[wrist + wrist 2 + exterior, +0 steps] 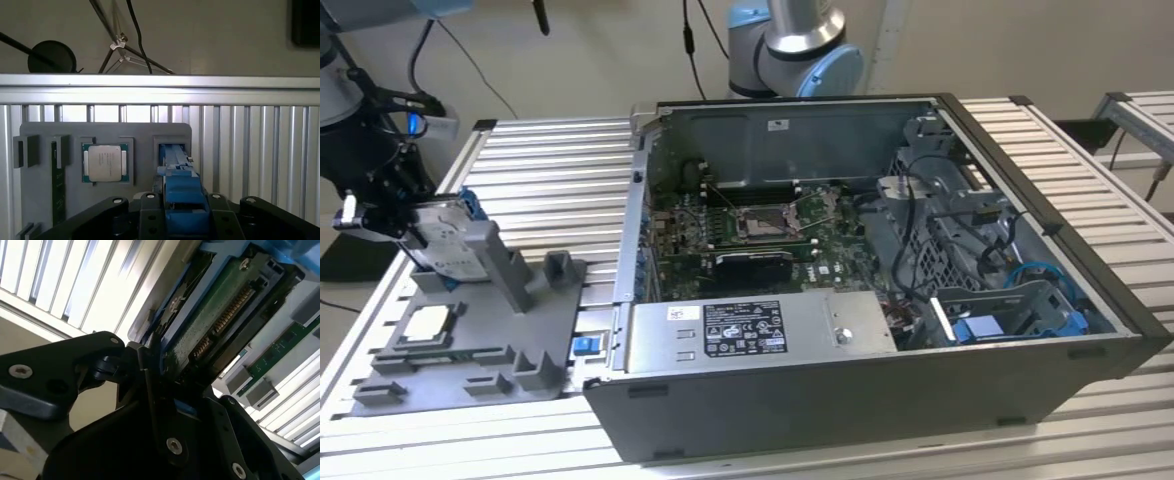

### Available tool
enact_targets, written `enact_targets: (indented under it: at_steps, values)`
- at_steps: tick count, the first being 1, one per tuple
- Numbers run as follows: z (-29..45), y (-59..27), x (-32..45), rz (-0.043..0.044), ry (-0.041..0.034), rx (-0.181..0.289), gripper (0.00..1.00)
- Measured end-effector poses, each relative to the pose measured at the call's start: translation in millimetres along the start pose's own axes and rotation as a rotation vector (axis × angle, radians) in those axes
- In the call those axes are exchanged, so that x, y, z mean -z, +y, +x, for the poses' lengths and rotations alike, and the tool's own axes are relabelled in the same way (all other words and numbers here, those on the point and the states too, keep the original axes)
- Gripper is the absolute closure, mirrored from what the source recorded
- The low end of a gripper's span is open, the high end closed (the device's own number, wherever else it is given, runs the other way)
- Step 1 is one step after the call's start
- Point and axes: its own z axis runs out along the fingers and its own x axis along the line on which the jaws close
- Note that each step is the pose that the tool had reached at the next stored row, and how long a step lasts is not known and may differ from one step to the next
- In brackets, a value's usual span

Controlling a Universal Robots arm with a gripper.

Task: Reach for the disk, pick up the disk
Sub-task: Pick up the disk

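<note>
The disk (443,240) stands on edge in a slot of the grey fixture (520,330) at the exterior view's left; its silver face with a white label and its blue bracket show. My gripper (411,225) is at the disk's upper end, shut on the disk. In the first wrist view the blue edge of the disk (183,197) lies between my black fingers (150,207) and runs down into the fixture's slot (172,150). In the second wrist view the disk's green circuit side (210,325) sits against one finger (150,370).
A small square silver chip (105,162) lies in a fixture recess beside the slot, with a green memory strip (56,180) farther over. An open computer case (854,250) fills the middle of the slatted metal table (547,170). A second arm's base (794,45) stands behind it.
</note>
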Motion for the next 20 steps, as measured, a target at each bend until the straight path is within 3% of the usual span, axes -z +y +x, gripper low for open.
enact_targets:
  at_steps: [20]
  values:
    - [0.0,0.0,0.0,-0.0001,-0.0019,0.0,1.0]
